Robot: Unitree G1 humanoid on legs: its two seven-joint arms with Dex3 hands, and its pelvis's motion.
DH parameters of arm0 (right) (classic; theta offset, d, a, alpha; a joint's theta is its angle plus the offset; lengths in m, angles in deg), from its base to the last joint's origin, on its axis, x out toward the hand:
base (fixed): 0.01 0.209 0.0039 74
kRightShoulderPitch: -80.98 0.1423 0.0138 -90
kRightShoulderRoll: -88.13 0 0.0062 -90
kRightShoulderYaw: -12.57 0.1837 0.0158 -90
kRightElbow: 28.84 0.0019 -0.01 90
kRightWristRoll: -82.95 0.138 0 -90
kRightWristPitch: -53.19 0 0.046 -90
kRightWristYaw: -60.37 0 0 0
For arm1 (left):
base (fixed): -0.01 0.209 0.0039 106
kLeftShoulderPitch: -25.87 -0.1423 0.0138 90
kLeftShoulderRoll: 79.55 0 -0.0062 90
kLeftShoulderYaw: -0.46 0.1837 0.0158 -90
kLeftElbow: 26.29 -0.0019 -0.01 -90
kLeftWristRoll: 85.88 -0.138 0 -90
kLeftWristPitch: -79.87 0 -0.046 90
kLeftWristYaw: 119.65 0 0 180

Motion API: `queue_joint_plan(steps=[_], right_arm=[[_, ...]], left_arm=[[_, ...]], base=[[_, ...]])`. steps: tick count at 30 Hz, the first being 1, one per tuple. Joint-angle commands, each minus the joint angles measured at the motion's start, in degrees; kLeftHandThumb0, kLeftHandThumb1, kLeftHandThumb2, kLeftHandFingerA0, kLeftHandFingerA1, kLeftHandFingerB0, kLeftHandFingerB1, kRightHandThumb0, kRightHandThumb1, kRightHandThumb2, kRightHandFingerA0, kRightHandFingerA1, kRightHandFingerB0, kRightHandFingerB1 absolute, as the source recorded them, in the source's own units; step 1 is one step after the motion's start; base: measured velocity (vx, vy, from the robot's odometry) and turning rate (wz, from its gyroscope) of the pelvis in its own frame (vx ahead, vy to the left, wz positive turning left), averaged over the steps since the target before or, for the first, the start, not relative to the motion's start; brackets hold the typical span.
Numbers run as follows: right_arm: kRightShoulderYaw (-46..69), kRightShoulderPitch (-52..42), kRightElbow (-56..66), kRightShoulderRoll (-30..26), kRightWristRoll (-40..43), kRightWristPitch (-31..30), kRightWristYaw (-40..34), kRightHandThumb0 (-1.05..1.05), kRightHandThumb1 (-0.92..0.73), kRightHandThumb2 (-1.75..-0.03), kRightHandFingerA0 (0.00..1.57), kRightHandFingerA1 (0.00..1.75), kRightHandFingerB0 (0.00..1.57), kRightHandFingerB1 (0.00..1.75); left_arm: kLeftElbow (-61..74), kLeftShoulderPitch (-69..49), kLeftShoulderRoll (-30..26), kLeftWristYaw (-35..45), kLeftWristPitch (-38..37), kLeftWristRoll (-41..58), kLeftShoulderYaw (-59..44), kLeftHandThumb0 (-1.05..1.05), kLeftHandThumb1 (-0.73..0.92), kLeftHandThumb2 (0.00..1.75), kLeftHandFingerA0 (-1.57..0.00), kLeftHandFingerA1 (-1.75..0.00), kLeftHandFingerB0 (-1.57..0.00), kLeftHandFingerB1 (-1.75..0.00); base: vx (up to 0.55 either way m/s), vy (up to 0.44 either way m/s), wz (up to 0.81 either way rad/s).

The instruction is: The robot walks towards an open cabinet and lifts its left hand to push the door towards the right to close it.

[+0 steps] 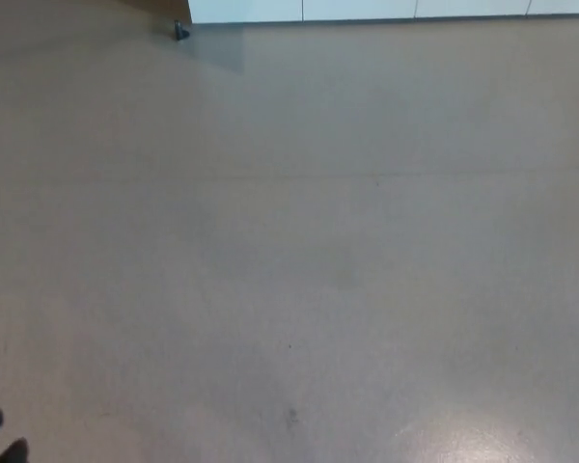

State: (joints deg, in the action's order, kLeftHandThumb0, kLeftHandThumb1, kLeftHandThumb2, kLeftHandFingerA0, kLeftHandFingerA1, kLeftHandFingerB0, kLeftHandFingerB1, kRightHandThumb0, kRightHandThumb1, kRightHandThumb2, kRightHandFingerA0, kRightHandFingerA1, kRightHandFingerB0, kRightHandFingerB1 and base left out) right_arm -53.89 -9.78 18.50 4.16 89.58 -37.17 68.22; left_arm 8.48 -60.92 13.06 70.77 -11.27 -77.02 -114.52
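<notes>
The white bottom edge of the cabinet [367, 10] runs along the top of the head view, split by thin vertical seams into several panels. Whether a door stands open cannot be told from this strip. Black fingertips of my left hand [2, 436] peek in at the bottom left corner, far from the cabinet; too little shows to judge the fingers. My right hand shows only a tiny dark fingertip at the bottom right corner.
Smooth beige floor [289, 251] fills nearly the whole picture. A small dark object, perhaps a door stopper [179, 32], sits on the floor at the cabinet's left end. Light glare lies on the floor at the bottom right.
</notes>
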Motion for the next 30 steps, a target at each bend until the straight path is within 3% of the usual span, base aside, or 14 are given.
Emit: queue_joint_plan(steps=[1, 9, 12, 15, 16, 20, 21, 30], right_arm=[[5.4, 1.0, 0.6, 0.8, 9.2, 1.2, 4.0, -0.4, -0.68, -0.6, 0.56, 0.49, 0.38, 0.42], [5.3, 1.4, 2.4, 1.5, 9.3, 0.7, 3.9, -0.39, -0.69, -0.6, 0.63, 0.51, 0.38, 0.43], [5.2, 1.1, 2.9, 1.5, 9.6, 0.5, 3.9, -0.39, -0.69, -0.6, 0.58, 0.5, 0.37, 0.43], [4.9, 1.0, 3.9, 1.5, 9.7, 0.1, 3.3, -0.4, -0.69, -0.6, 0.59, 0.5, 0.37, 0.42], [5.0, 1.2, 4.4, 1.5, 10.2, -0.6, 3.1, -0.38, -0.7, -0.6, 0.59, 0.51, 0.38, 0.42], [4.6, 1.2, 5.3, 1.5, 10.2, -1.4, 2.3, -0.37, -0.7, -0.6, 0.61, 0.51, 0.4, 0.42], [4.5, 1.0, 5.4, 1.4, 10.2, -1.5, 2.3, -0.38, -0.69, -0.59, 0.65, 0.51, 0.42, 0.42], [3.3, -0.3, 4.6, 0.7, 9.7, 0.0, 3.2, -0.4, -0.69, -0.6, 0.6, 0.49, 0.4, 0.42]], left_arm=[[-1.7, 1.0, -1.8, 6.4, -3.8, 8.0, -5.9, -0.19, 0.62, 0.58, -0.5, -0.46, -0.36, -0.37], [-1.7, 2.6, -2.1, 7.4, -4.6, 7.2, -5.8, -0.24, 0.57, 0.65, -0.45, -0.48, -0.35, -0.41], [-1.7, 3.1, -2.3, 7.5, -4.8, 7.0, -5.2, -0.25, 0.56, 0.65, -0.47, -0.49, -0.35, -0.42], [-1.5, 3.6, -2.3, 7.1, -5.1, 6.8, -4.5, -0.2, 0.6, 0.57, -0.54, -0.46, -0.38, -0.38], [-1.4, 3.9, -2.3, 7.0, -5.3, 6.8, -4.3, -0.25, 0.55, 0.65, -0.47, -0.49, -0.37, -0.42], [-2.0, 4.5, -2.5, 7.4, -6.1, 6.7, -3.6, -0.25, 0.56, 0.66, -0.46, -0.5, -0.36, -0.43], [-2.5, 4.6, -2.5, 7.5, -6.4, 6.7, -3.6, -0.19, 0.6, 0.57, -0.53, -0.47, -0.38, -0.38], [-2.2, 3.3, -2.6, 6.8, -7.2, 6.3, -2.3, -0.21, 0.57, 0.57, -0.57, -0.47, -0.43, -0.39]], base=[[0.13, 0.1, -0.07], [0.18, 0.334, 0.0], [0.23, 0.113, 0.05], [0.25, -0.02, 0.07], [0.25, -0.089, 0.09], [0.31, -0.187, 0.14], [0.16, -0.253, 0.16], [0.35, -0.144, 0.07]])
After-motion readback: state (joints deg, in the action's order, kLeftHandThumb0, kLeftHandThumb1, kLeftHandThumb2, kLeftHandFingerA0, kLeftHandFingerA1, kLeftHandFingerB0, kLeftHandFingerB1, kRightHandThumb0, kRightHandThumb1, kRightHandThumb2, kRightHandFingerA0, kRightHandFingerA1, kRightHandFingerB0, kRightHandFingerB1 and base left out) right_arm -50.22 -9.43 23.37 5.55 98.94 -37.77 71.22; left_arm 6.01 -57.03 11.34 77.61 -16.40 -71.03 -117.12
